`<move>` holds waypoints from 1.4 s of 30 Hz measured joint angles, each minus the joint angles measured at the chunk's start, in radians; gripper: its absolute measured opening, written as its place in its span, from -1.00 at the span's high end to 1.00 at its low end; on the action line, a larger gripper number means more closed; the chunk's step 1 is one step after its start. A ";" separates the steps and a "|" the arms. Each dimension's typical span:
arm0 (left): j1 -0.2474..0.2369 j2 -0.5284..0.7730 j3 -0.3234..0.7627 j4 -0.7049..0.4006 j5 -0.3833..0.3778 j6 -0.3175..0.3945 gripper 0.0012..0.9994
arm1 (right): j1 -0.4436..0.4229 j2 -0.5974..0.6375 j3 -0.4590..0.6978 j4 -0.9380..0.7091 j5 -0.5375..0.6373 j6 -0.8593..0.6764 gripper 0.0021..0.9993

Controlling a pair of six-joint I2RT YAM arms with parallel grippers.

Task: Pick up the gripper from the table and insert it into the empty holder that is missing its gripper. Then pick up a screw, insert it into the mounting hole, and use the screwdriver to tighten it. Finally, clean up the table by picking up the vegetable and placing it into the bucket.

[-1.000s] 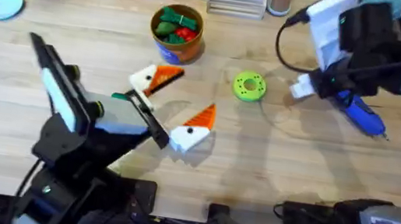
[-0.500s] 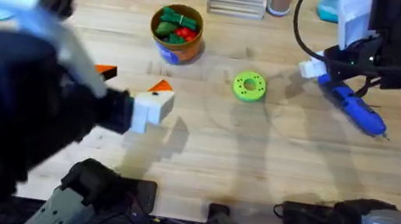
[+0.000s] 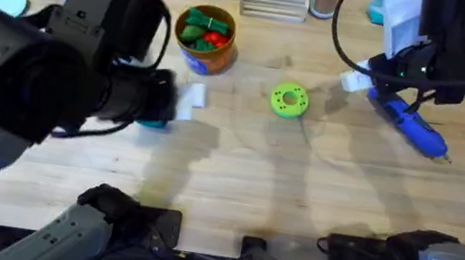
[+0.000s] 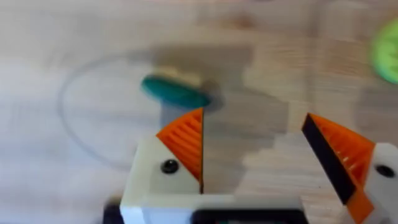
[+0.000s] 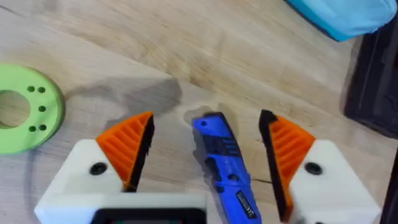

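The left arm (image 3: pixel 39 76) rises close under the overhead camera — large, dark, blurred — and hides much of the table's left side. Its gripper (image 4: pixel 255 155) is open and holds nothing; a teal object (image 4: pixel 175 92), too blurred to identify, lies on the wood beyond the fingertips. The right gripper (image 5: pixel 205 155) is open, its orange pads on either side of the blue screwdriver (image 5: pixel 224 168) without touching it. The screwdriver lies near the table's right edge, its rear end under the gripper. The bucket (image 3: pixel 204 39), holding green and red pieces, stands near the far edge. A green disc (image 3: pixel 289 100) lies mid-table. The table (image 3: pixel 298 185) is light wood — worn ring marks show.
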 joint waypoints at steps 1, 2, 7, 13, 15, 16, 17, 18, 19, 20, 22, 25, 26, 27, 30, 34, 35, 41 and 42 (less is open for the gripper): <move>0.025 0.006 0.001 -0.058 -0.027 -0.096 -0.98 | 0.000 0.000 0.000 0.000 0.000 0.000 -0.98; 0.057 0.012 0.001 -0.114 -0.054 -0.198 -0.98 | 0.000 0.000 0.000 0.000 0.000 0.000 -0.98; 0.227 0.031 0.000 -0.132 -0.101 -0.536 -0.99 | 0.000 0.000 0.000 0.000 0.000 0.000 -0.98; 0.330 0.122 -0.008 -0.017 -0.064 -0.557 -0.99 | 0.000 0.000 0.000 0.000 0.000 0.000 -0.99; 0.350 0.169 -0.011 0.007 -0.053 -0.554 -0.98 | 0.000 0.000 0.000 0.000 0.000 0.000 -0.99; 0.359 0.195 -0.013 0.019 -0.044 -0.551 -0.99 | 0.000 0.000 0.000 0.000 0.000 0.000 -0.98; 0.366 0.217 -0.014 0.030 -0.037 -0.550 -0.99 | 0.000 0.000 0.000 0.000 0.000 0.000 -0.98; 0.371 0.242 -0.016 0.045 -0.031 -0.547 -0.99 | 0.000 0.000 0.000 0.000 0.000 0.000 -0.98; 0.374 0.263 -0.018 0.056 -0.028 -0.546 -0.99 | 0.000 0.000 0.000 0.000 0.000 0.000 -0.99; 0.375 0.288 -0.019 0.069 -0.025 -0.546 -0.99 | 0.000 0.000 0.000 0.000 0.000 0.000 -0.98; 0.375 0.333 -0.023 0.092 -0.016 -0.544 -0.99 | 0.000 0.000 0.000 0.000 0.000 0.000 -0.98; 0.375 0.417 -0.029 0.123 0.013 -0.542 -0.97 | 0.000 0.000 0.000 0.000 0.000 0.000 -0.98; 0.375 0.442 -0.030 0.133 0.023 -0.540 -0.94 | 0.000 0.000 0.000 0.000 0.000 0.000 -0.98; 0.375 0.468 -0.032 0.145 0.033 -0.539 -0.89 | 0.000 0.000 0.000 0.000 0.000 0.000 -0.98; 0.375 0.535 -0.033 0.170 0.048 -0.539 -0.73 | 0.000 0.000 0.000 0.000 0.000 0.000 -0.98; 0.375 0.603 -0.027 0.193 0.086 -0.539 -0.42 | 0.000 0.000 0.000 0.000 0.000 0.000 -0.98; 0.375 0.608 -0.022 0.198 0.094 -0.540 -0.26 | 0.000 0.000 0.000 0.000 0.000 0.000 -0.98; 0.377 0.628 -0.002 0.216 0.116 -0.540 0.97 | 0.000 0.000 0.000 0.000 0.000 0.000 -0.98; 0.377 0.628 0.000 0.196 0.118 -0.540 0.96 | 0.000 0.000 0.000 0.000 0.000 0.000 -0.98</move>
